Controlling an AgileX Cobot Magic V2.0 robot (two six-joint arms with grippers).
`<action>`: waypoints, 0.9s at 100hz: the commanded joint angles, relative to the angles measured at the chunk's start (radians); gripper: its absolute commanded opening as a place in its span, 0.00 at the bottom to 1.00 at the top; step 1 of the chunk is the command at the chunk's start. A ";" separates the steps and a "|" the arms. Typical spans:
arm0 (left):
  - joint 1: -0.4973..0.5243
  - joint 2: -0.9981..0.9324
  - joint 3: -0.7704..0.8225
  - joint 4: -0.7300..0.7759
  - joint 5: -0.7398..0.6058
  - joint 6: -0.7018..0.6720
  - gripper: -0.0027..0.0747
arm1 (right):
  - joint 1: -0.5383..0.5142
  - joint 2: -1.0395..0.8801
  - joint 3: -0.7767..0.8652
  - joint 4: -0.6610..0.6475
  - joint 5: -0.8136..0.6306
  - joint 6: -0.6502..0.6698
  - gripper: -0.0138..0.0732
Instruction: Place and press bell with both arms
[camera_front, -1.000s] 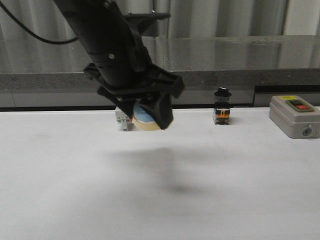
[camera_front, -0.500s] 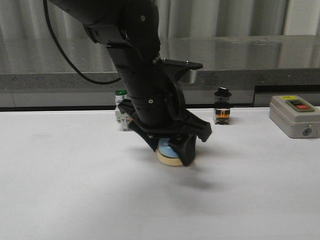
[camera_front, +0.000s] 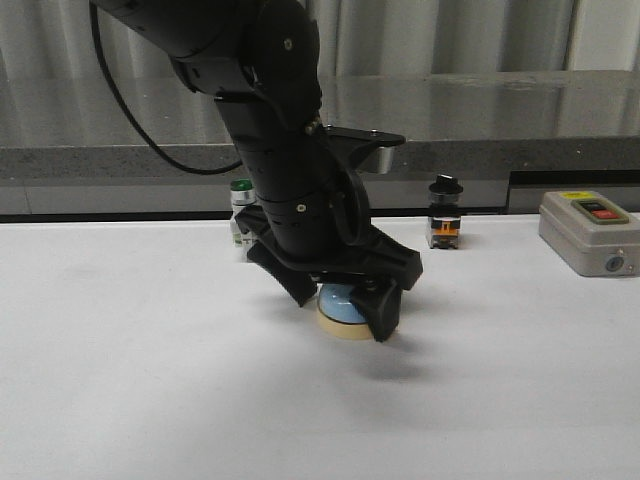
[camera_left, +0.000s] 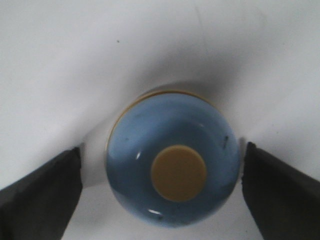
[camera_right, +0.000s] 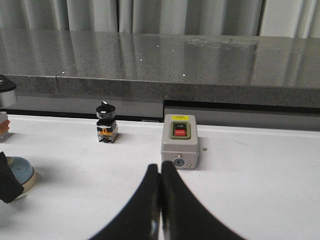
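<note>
The light-blue bell (camera_front: 343, 303) with its cream base stands on the white table, in the middle. My left gripper (camera_front: 340, 310) is lowered over it, open, with one finger on each side. In the left wrist view the bell (camera_left: 172, 172) sits between the two black fingers (camera_left: 45, 195), with a gap of table showing on both sides. The bell also shows in the right wrist view (camera_right: 17, 170). My right gripper (camera_right: 160, 167) is shut and empty above the table, to the right of the bell; it is out of the front view.
A green-capped white switch (camera_front: 240, 200) stands behind the left arm. A black-knobbed selector switch (camera_front: 445, 225) and a grey box with red and green buttons (camera_front: 590, 232) stand at the back right; the box (camera_right: 180, 141) lies just ahead of my right gripper. A grey counter runs behind the table.
My left gripper brought the bell down and to the right onto the table. Its jaws have since spread and let go of the bell.
</note>
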 joint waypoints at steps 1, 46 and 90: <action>-0.008 -0.054 -0.028 -0.013 -0.012 -0.001 0.93 | 0.004 -0.018 -0.013 -0.014 -0.082 -0.005 0.09; 0.027 -0.212 -0.028 -0.013 0.000 -0.005 0.89 | 0.004 -0.018 -0.013 -0.014 -0.082 -0.005 0.09; 0.237 -0.491 0.149 -0.021 -0.060 -0.013 0.89 | 0.004 -0.018 -0.013 -0.014 -0.082 -0.005 0.09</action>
